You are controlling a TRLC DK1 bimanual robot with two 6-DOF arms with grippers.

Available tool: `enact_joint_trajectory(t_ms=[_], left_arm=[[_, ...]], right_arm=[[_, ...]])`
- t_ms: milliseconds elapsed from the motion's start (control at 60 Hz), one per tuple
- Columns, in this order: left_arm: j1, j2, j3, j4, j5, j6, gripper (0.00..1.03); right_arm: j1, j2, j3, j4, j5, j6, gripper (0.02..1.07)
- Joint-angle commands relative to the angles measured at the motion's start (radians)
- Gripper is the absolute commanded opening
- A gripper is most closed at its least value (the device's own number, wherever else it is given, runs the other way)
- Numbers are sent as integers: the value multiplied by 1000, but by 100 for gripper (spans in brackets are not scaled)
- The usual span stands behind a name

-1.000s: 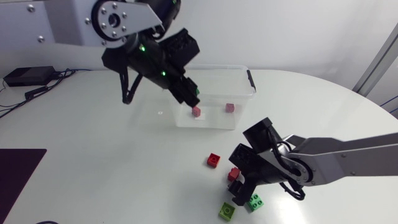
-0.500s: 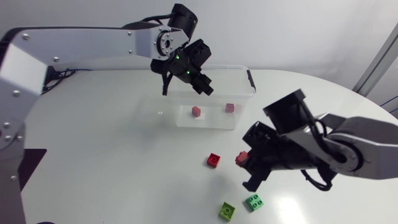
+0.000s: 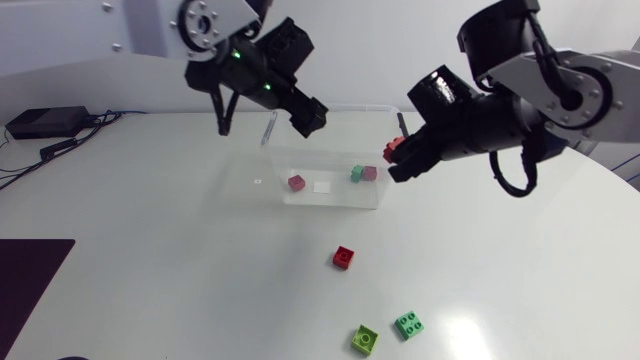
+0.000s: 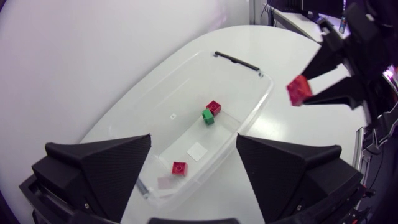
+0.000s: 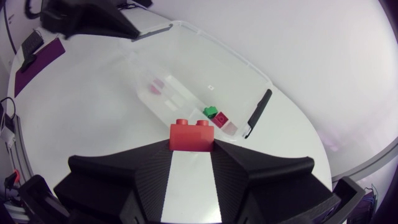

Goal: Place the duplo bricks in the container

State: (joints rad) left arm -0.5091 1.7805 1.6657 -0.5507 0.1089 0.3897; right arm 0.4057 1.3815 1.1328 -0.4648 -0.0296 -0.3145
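Observation:
A clear plastic container stands at the table's back middle. A red brick, a green brick and another red brick lie inside. My left gripper hangs open above the container's back left corner. In the left wrist view its fingers are spread with nothing between them, and the green brick lies below. My right gripper is shut on a red brick by the container's right end. In the right wrist view the held brick sits between the fingertips.
On the table's front lie a red brick and two green bricks. A purple mat lies at the front left. A black box with cables sits at the back left. The container has a black clip.
My left gripper opened above the container; a green brick now lies inside. My right gripper shut on a red brick on the table and carried it up to the container's right end.

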Motion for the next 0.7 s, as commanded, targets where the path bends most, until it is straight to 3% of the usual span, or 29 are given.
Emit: enact_joint_trajectory(t_ms=[0,317,383,500,550,683], left_arm=[[-2,-112,-93,-8,15,3,98],[-52,-248,-423,-18,64,17,98],[-80,-247,-480,12,69,18,98],[-128,-222,-524,37,77,12,98],[-147,-208,-531,38,77,6,98],[-180,-158,-517,43,81,-20,98]], right_arm=[[-11,85,73,20,-10,25,33],[-34,343,280,80,-13,60,33],[-44,386,318,81,-13,69,46],[-65,413,363,77,-13,78,95],[-74,399,364,77,-13,80,102],[-99,269,288,63,-27,80,102]])
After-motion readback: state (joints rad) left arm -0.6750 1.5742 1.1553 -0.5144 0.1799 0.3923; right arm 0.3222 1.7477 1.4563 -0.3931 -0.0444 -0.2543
